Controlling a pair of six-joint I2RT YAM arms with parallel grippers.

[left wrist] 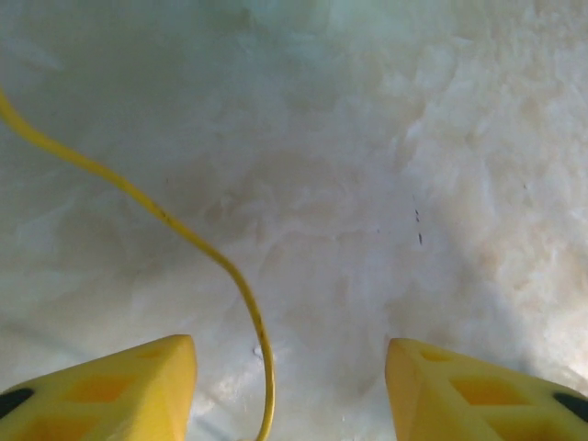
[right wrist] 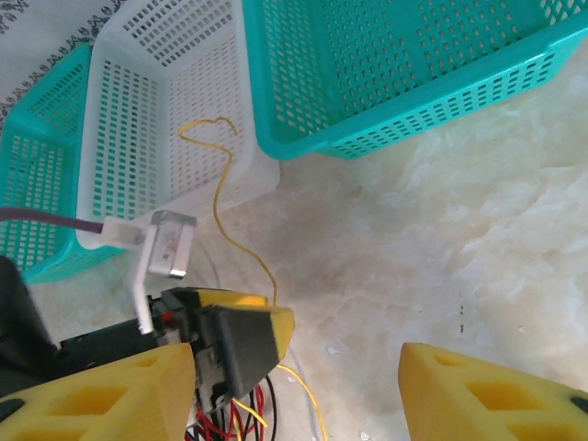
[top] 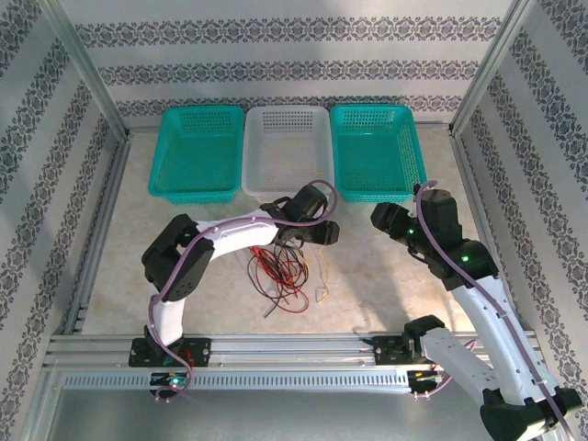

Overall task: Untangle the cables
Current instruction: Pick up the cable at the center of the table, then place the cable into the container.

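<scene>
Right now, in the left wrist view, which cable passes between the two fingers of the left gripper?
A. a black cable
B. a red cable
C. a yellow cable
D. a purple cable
C: in the left wrist view, a thin yellow cable curves down from the upper left and passes between the yellow fingers of the left gripper, whose jaws stand apart and touch it on neither side.

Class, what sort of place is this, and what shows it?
Likely a robotics lab workcell: an aluminium frame and wallpapered panels enclose the table, with two robot arms bolted at its edge and three baskets.
</scene>
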